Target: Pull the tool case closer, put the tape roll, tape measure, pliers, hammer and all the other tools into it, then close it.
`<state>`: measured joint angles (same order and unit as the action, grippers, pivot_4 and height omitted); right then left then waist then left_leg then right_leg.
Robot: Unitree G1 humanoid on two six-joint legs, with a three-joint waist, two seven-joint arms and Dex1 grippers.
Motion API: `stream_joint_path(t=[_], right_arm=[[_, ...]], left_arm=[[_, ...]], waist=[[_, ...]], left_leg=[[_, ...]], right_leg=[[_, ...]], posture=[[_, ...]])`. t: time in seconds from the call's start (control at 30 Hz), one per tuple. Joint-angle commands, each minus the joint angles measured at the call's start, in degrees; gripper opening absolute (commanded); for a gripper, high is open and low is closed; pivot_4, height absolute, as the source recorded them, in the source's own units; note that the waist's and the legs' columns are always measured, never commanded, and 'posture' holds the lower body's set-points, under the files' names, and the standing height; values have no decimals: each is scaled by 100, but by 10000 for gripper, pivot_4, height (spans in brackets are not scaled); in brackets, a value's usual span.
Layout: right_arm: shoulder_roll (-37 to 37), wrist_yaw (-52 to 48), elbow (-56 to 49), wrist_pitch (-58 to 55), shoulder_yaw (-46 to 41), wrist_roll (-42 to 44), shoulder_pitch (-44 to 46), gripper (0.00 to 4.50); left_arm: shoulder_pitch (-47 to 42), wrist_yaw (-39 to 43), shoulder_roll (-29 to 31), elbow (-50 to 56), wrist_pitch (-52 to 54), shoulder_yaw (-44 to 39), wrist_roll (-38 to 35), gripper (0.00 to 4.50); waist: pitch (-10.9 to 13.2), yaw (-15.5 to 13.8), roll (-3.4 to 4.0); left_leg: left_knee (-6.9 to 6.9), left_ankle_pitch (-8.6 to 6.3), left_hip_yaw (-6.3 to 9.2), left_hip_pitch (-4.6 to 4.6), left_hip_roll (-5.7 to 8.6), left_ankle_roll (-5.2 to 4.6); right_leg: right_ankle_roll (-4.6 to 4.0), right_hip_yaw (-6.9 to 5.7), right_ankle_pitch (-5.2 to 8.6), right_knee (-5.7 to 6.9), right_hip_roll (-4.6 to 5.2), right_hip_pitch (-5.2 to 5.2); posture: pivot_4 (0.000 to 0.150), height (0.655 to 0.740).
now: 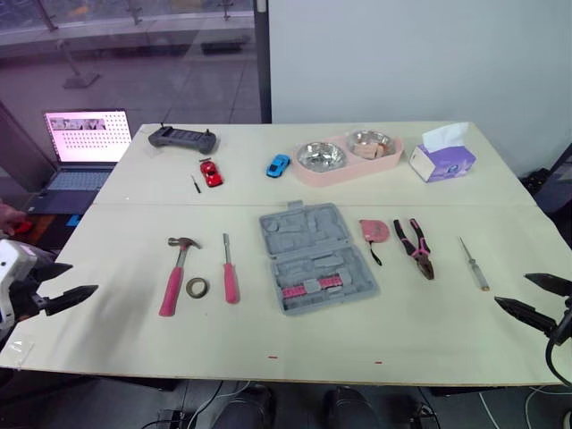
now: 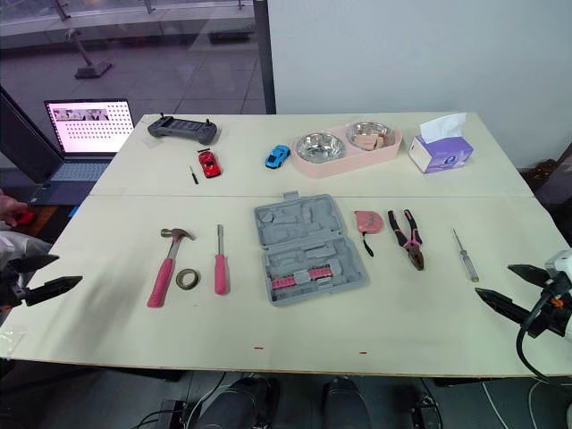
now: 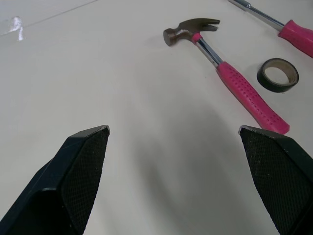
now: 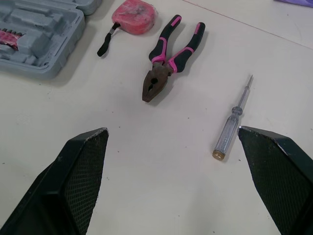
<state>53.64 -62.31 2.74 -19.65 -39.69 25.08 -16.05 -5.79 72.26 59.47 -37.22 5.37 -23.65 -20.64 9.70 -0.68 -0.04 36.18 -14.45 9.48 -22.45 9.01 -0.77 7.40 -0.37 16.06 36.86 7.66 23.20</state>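
Observation:
The grey tool case [image 1: 315, 256] lies open in the middle of the table, with a strip of pink bits in it. Left of it lie a pink-handled hammer [image 1: 175, 271], a dark tape roll [image 1: 197, 288] and a pink-handled screwdriver [image 1: 229, 271]. To the right of the case lie a pink tape measure [image 1: 374, 231], pink-and-black pliers [image 1: 416, 248] and a clear-handled tester screwdriver [image 1: 474, 263]. My left gripper [image 1: 63, 286] hangs open at the table's left edge, apart from the hammer. My right gripper [image 1: 534, 298] is open at the right edge, near the tester screwdriver.
At the back of the table stand a pink double pet bowl [image 1: 347, 156], a purple tissue box [image 1: 441, 162], a red toy car [image 1: 211, 172], a blue toy car [image 1: 278, 165], a small black screwdriver [image 1: 195, 183] and a grey controller [image 1: 182, 137]. A laptop [image 1: 82, 150] sits off the left side.

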Motion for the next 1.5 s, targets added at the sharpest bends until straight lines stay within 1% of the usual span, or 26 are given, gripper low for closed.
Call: stream_joint_path(t=[0.03,0.5,0.63,0.7,0.8,0.9,0.93,1.0,1.07,1.1,1.17,1.23,1.27,1.3,1.33,1.37,1.5], right_arm=[[109,-25,23,40,-91,30,58,45000],[21,21,-89,-42,-155,81,51,45000],[-33,123,-472,-163,-76,74,-36,45000],[-97,290,-882,-308,31,154,43,45000],[-188,670,-1426,-629,373,206,308,45000],[-262,1148,-2144,-988,1225,83,780,45000],[-288,1364,-2296,-1158,1618,-32,1059,42270],[-325,1631,-2302,-1376,2169,-248,1524,36669],[-370,1798,-2091,-1410,2783,-579,2075,27467],[-391,1843,-1938,-1433,3122,-752,2376,21912],[-464,1933,-1526,-1448,3689,-1101,2968,11387],[-534,1888,-1119,-1368,4194,-1424,3480,985],[-589,1838,-837,-1287,4502,-1656,3782,0],[-653,1769,-561,-1200,4764,-1842,4054,0],[-727,1700,-264,-1104,4986,-2000,4310,0],[-820,1663,39,-1008,5153,-2136,4541,0],[-1238,1550,1298,-562,5700,-2643,5383,0]], left_arm=[[5,19,112,99,-24,-94,-19,44641],[-142,58,98,15,8,-62,-15,44641],[-153,30,-7,199,71,61,8,44641],[-95,-44,-147,573,146,179,4,44641],[5,-239,-527,1500,476,408,-124,44641],[-79,-864,-1237,2649,891,998,-9,44641],[-199,-1098,-1527,3010,1132,1239,-24,44892],[-459,-1442,-1954,3404,1540,1591,-37,45000],[-734,-1790,-2360,3528,1679,1942,153,45000],[-867,-1929,-2543,3520,1699,2125,259,39540],[-1106,-2103,-2833,3446,1735,2429,393,31722],[-1332,-2287,-3076,3273,1792,2619,504,20559],[-1430,-2381,-3186,3143,1784,2753,627,15337],[-1495,-2442,-3258,3019,1715,2880,762,9771],[-1551,-2475,-3322,2897,1636,2991,873,4182],[-1601,-2505,-3386,2785,1581,3074,949,483],[-1872,-2744,-3578,2331,1523,3346,1298,483]], waist=[[0,-2,0],[-1,-2,-1],[-1,-1,-1],[-2,-2,1],[-2,0,0],[-6,-5,-7],[-7,-5,-9],[-7,-6,-11],[-2,-21,-24],[-4,-11,-31],[-5,8,-33],[-5,16,-34],[-5,16,-34],[-5,21,-34],[-5,17,-34],[-6,24,-34],[-4,21,-38]], left_leg=[[0,0,0,0,0,0],[1,0,0,1,0,0],[2,0,0,1,0,0],[2,0,-1,1,0,0],[7,2,-6,1,0,2],[12,4,-6,1,-1,4],[14,4,-6,1,-1,5],[22,6,-6,1,-1,6],[38,7,-5,-6,0,7],[42,8,-5,-10,0,8],[43,8,-6,-7,0,8],[43,9,-9,-6,0,7],[42,9,-9,-6,0,7],[42,10,-8,-5,0,9],[42,24,-9,-5,0,33],[40,29,-7,-8,0,40],[39,30,-8,-8,1,43]], right_leg=[[0,0,0,0,0,0],[0,1,0,4,0,0],[0,1,0,6,0,0],[0,3,0,8,0,-1],[-1,8,-1,12,1,-4],[-3,9,-3,15,0,-7],[-3,9,-4,15,0,-9],[-4,8,-6,18,-1,-9],[-2,6,-12,22,-3,-9],[-1,6,-14,24,-4,-8],[-1,5,-17,23,-6,-10],[-1,6,-17,23,-7,-10],[-1,6,-17,23,-7,-9],[-1,6,-18,26,-7,-8],[-1,6,-18,27,-9,-6],[-1,5,-18,28,-9,-3],[-1,5,-18,28,-10,-2]], posture=[[1500,7400],[1500,7400],[1500,7400],[1500,7400],[1500,7400],[1500,7400],[1500,7400],[1500,7400],[1500,7400],[1500,7400],[1500,7400],[1500,7400],[1500,7400],[1500,7400],[1500,7400],[1500,7400],[1500,7400]])
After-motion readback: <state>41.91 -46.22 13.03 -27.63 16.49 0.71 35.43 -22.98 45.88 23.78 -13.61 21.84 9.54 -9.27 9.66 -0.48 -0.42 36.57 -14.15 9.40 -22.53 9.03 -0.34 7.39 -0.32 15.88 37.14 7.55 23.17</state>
